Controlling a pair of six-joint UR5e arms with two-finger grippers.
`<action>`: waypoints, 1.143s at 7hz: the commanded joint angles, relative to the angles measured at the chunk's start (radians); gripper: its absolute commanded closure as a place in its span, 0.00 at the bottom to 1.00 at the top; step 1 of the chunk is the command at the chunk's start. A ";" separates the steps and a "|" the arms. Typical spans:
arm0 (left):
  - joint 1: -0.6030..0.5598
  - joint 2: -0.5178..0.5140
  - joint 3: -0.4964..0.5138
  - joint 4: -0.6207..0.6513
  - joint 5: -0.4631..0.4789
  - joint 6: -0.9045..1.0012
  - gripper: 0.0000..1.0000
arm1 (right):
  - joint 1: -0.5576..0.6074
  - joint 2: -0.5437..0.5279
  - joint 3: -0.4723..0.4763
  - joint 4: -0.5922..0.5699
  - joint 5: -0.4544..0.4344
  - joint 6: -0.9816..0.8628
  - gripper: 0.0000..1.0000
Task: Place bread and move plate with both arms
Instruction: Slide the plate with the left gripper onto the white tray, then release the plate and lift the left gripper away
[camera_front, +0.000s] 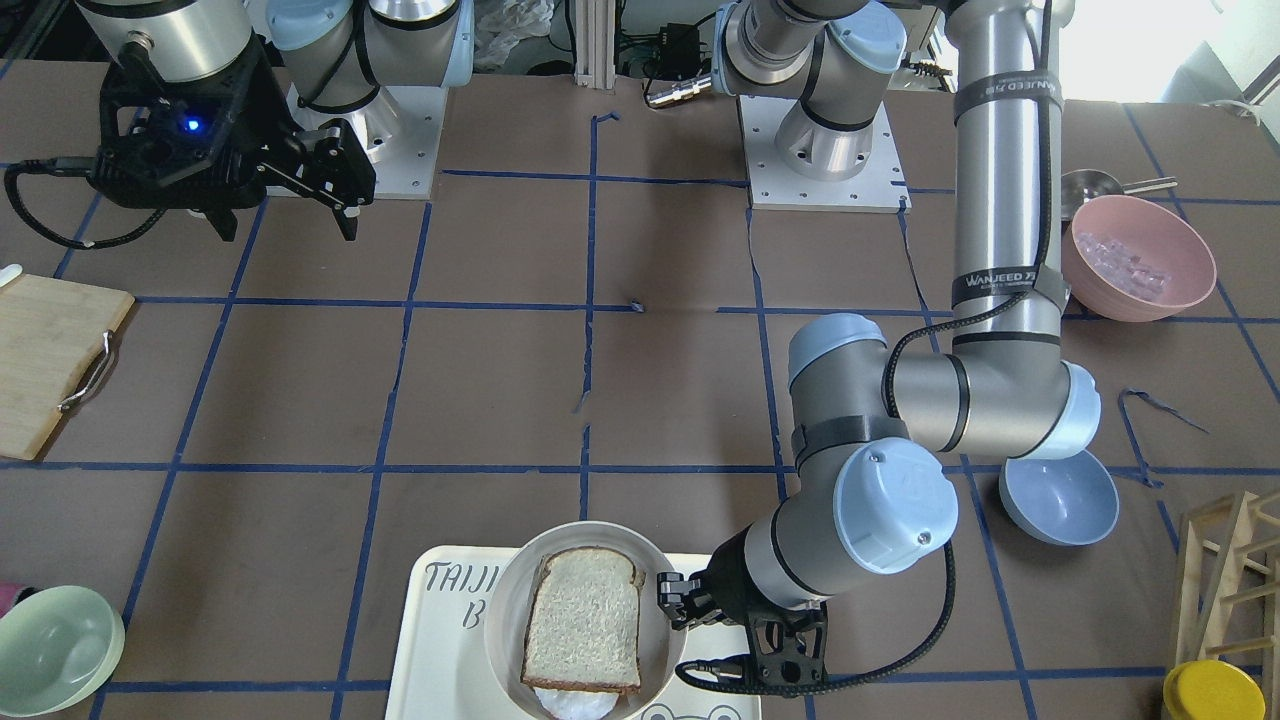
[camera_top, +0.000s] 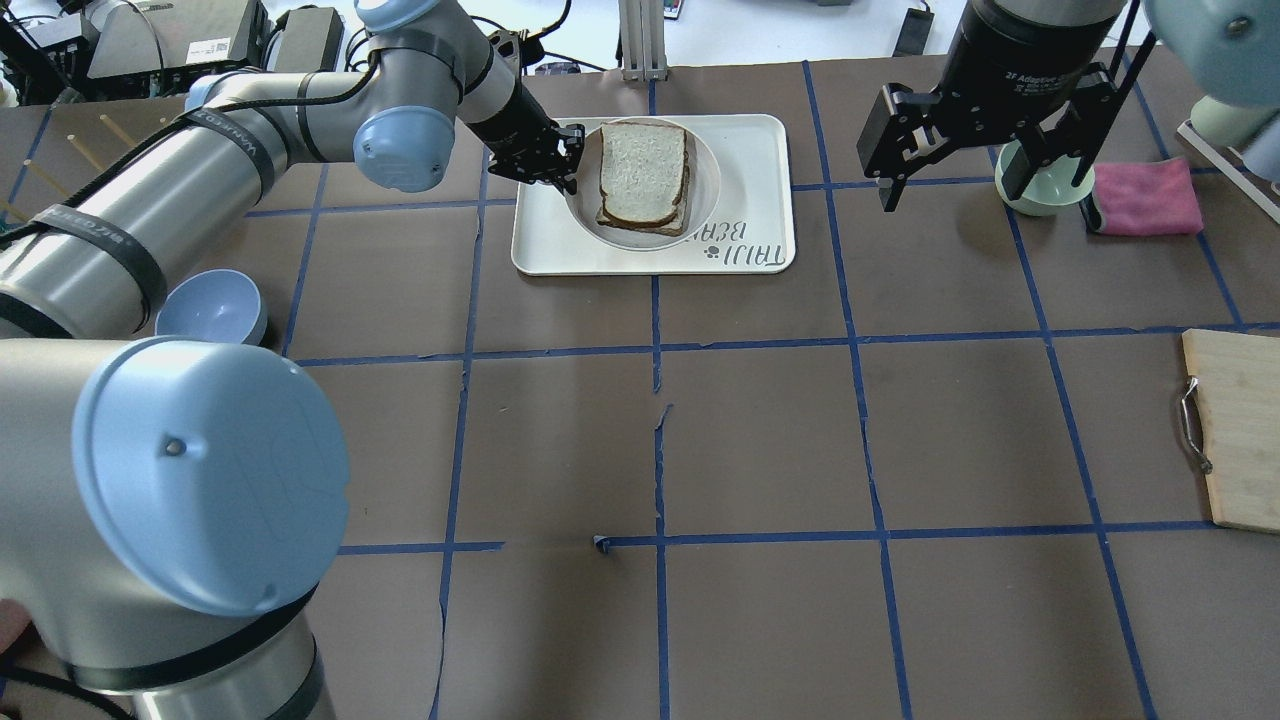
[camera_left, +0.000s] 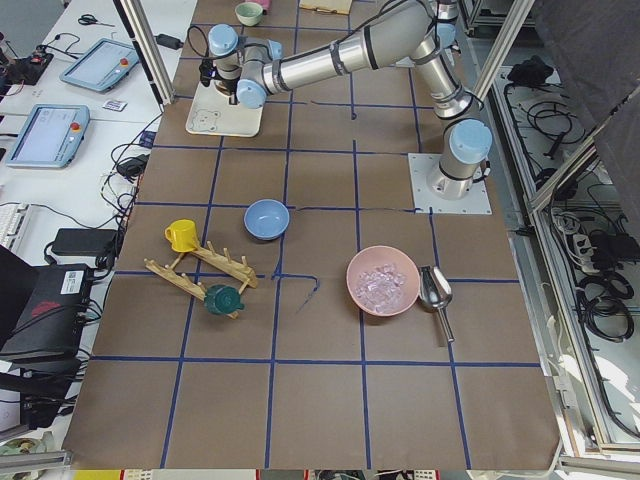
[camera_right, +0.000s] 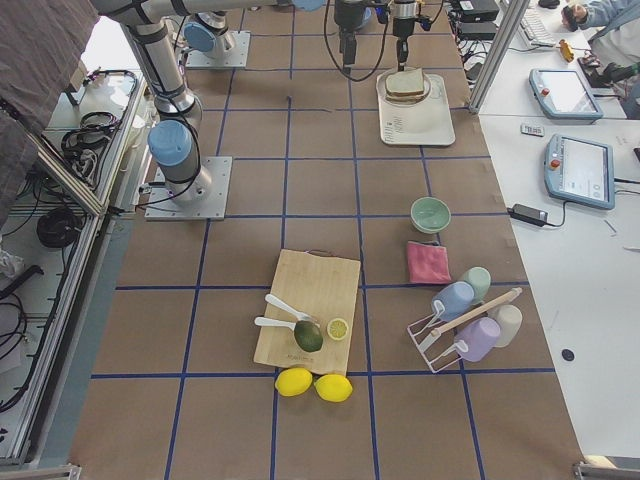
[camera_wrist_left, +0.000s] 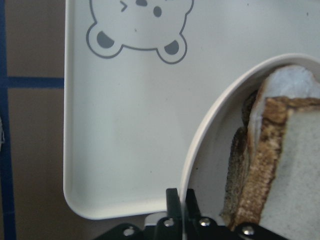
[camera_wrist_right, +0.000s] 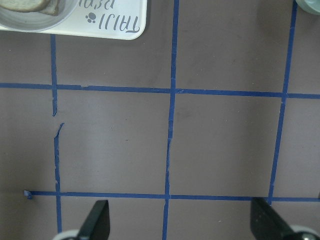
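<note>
The bread (camera_top: 643, 172) is a pale slice with a dark crust. It lies on top of another slice in the round cream plate (camera_top: 708, 185), which is held above the white "TAIJI BEAR" tray (camera_top: 750, 150). My left gripper (camera_top: 565, 160) is at the plate's left edge. In the left wrist view its fingers (camera_wrist_left: 173, 207) are pinched on the plate rim (camera_wrist_left: 210, 120), beside the bread (camera_wrist_left: 295, 175). My right gripper (camera_top: 987, 205) is open and empty above the table, to the right of the tray. It also shows in the front view (camera_front: 280, 215), far from the plate (camera_front: 505, 610).
A pale green bowl (camera_top: 1040, 188) and a pink cloth (camera_top: 1145, 197) lie under and beside the right gripper. A wooden cutting board (camera_top: 1235, 430) lies at the right edge. A blue bowl (camera_top: 212, 308) sits by the left arm, and a pink bowl (camera_front: 1138, 258) stands behind it.
</note>
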 joint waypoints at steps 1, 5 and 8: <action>0.000 -0.066 0.041 0.010 -0.036 0.054 1.00 | -0.001 0.000 0.000 0.000 -0.002 -0.002 0.00; -0.006 -0.092 0.038 0.059 -0.100 0.055 0.09 | 0.003 -0.001 0.000 0.002 0.001 -0.001 0.00; -0.004 -0.031 0.036 -0.005 -0.076 0.054 0.00 | 0.003 -0.001 0.000 0.002 0.007 -0.001 0.00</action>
